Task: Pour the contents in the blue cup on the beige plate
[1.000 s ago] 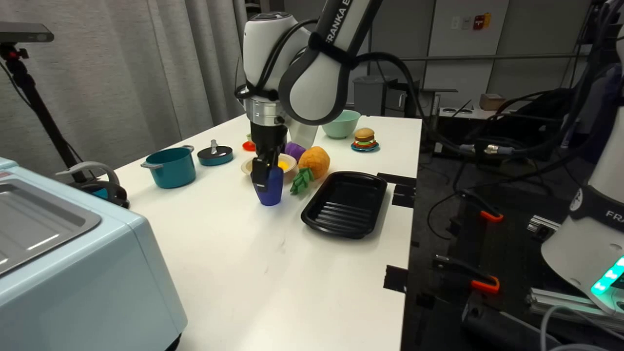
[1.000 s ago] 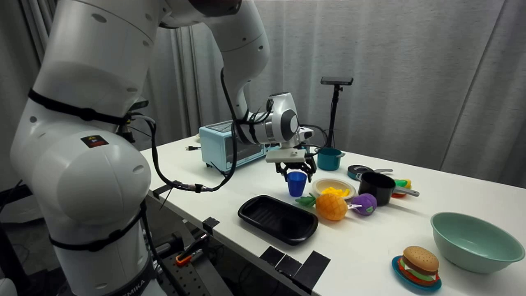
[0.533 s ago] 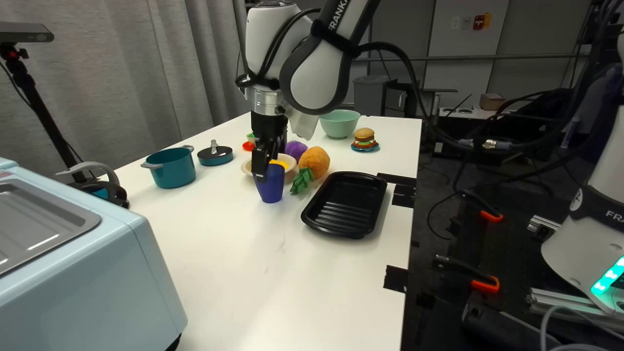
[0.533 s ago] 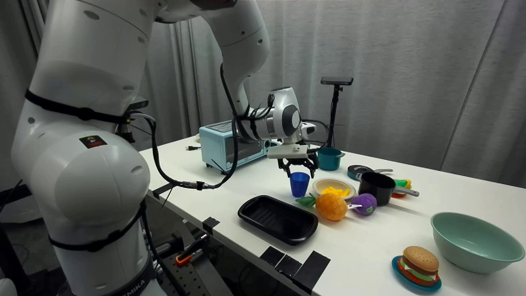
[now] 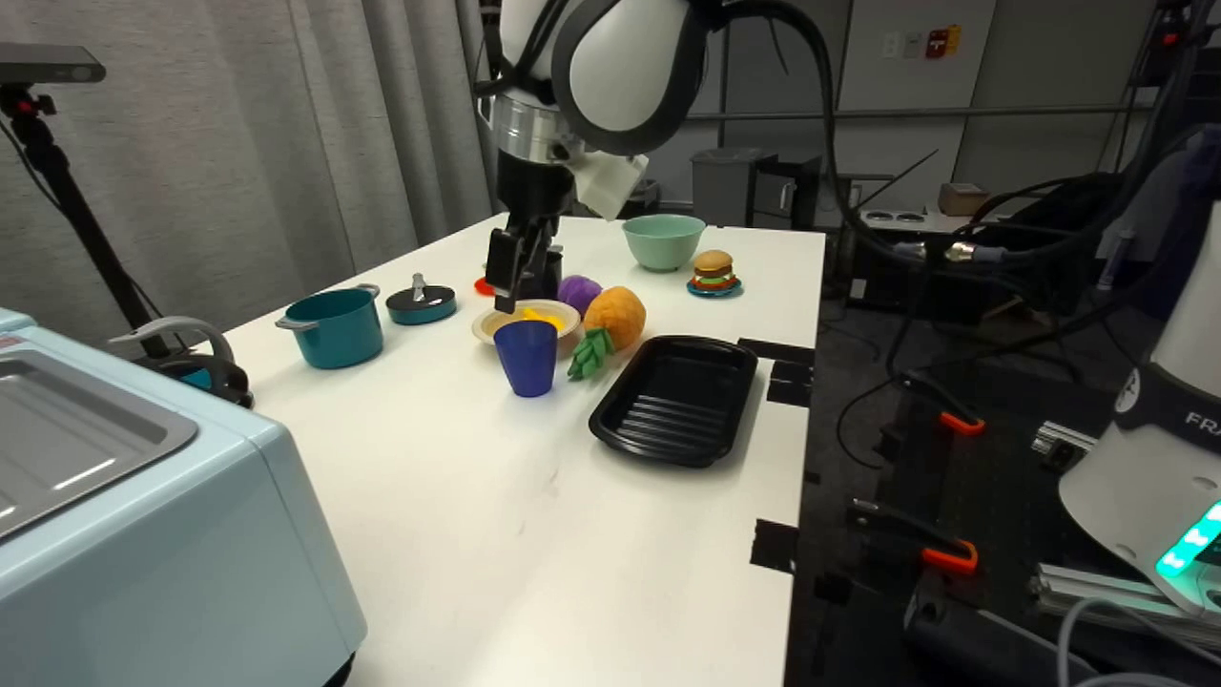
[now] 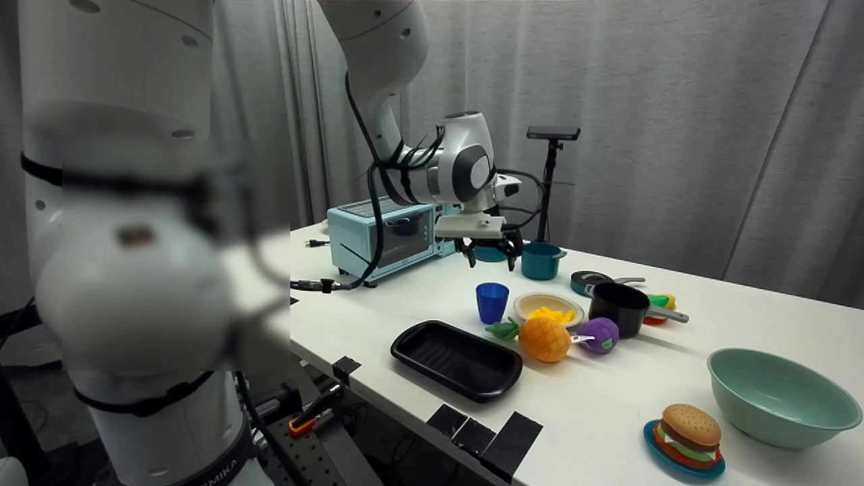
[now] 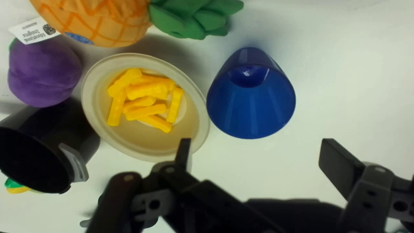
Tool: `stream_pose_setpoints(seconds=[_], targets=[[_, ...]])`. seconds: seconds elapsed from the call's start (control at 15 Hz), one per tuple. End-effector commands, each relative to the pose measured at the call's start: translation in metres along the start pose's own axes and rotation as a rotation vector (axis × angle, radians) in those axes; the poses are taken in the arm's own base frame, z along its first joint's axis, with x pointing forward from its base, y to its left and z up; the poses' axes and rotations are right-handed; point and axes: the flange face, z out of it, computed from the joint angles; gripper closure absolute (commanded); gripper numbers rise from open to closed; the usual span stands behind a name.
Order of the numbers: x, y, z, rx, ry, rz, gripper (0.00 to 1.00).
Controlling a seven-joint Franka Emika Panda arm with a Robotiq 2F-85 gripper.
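Note:
The blue cup (image 7: 252, 106) stands upright on the table, just beside the beige plate (image 7: 145, 150); the wrist view shows nothing inside it. The cup also shows in both exterior views (image 5: 527, 358) (image 6: 492, 302). Several yellow pieces (image 7: 147, 94) lie in the beige plate, which also shows in both exterior views (image 5: 489, 329) (image 6: 523, 307). My gripper (image 7: 255, 145) is open with nothing between its fingers. It hangs above the cup, apart from it, in both exterior views (image 5: 506, 301) (image 6: 491, 264).
A plush pineapple (image 6: 544, 339), a purple plush (image 6: 599, 335) and a black pot (image 6: 617, 310) sit around the plate. A black tray (image 6: 456, 361) lies nearer the table edge. A teal pot (image 5: 334, 327), light blue oven (image 6: 398, 236), green bowl (image 6: 783, 398) and toy burger (image 6: 688, 432) stand farther off.
My gripper has moved up, from around the cup's rim to clear above it. The cup stays standing on the table, shifted very slightly. The plate and yellow pieces have not moved.

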Motion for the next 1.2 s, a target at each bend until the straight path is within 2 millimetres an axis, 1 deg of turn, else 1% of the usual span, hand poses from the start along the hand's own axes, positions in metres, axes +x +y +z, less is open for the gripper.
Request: stream_pose_setpoints(seconds=[0.0, 0.33, 0.53, 0.6, 0.8, 1.13], targets=[[-0.014, 0.007, -0.037, 0.019, 0.021, 0.024, 0.0], [-0.024, 0.021, -0.068, 0.008, 0.063, 0.067, 0.0], [-0.035, 0.02, -0.08, 0.027, 0.066, 0.072, 0.0], [-0.021, 0.022, -0.064, 0.01, 0.07, 0.081, 0.0], [-0.028, 0.02, -0.072, 0.019, 0.073, 0.079, 0.0], [-0.03, 0.019, -0.072, 0.019, 0.071, 0.078, 0.0]])
